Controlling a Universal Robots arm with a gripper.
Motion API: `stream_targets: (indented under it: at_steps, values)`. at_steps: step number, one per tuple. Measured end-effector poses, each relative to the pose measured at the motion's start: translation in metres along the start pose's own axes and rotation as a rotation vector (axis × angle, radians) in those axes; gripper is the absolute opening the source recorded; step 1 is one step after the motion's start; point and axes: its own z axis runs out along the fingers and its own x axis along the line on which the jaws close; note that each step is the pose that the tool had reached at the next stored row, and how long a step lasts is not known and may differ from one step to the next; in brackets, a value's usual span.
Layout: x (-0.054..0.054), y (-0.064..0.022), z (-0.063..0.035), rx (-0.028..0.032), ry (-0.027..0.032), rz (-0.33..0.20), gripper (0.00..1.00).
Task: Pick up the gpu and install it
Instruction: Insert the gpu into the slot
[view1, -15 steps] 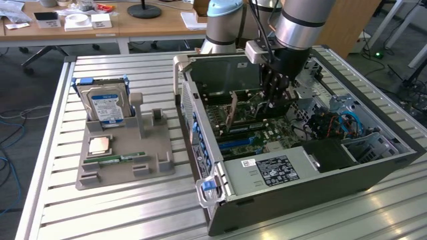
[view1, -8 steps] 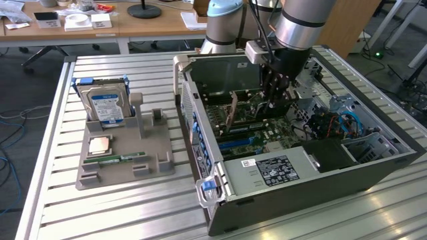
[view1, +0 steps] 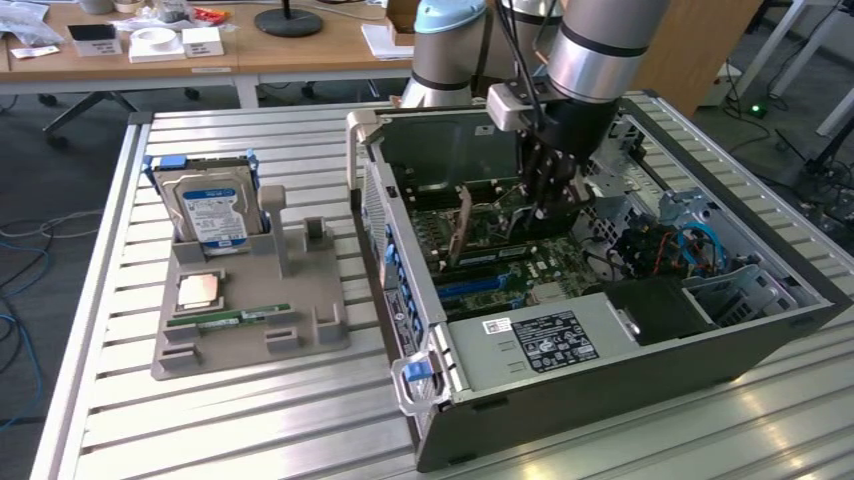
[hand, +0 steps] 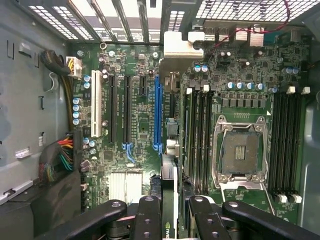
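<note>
One risk logged: gripper (hand: 173, 205) stood clamped, apparently, on the edge-on gpu (hand: 169, 170) near the blue slot (hand: 158, 112); slight misalignment could jam its connector against the motherboard (hand: 135, 125).

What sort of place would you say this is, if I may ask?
Most likely a robotics lab set up for computer assembly: a robot arm holds the gpu inside an open desktop computer case on a slatted metal table, with wooden office desks behind.
</note>
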Motion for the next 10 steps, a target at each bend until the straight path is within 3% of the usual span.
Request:
stream_targets:
  at_steps: [10]
  values:
    - [0.0003,0.0042,0.0064,0.0030,0.0001,0.000,0.26]
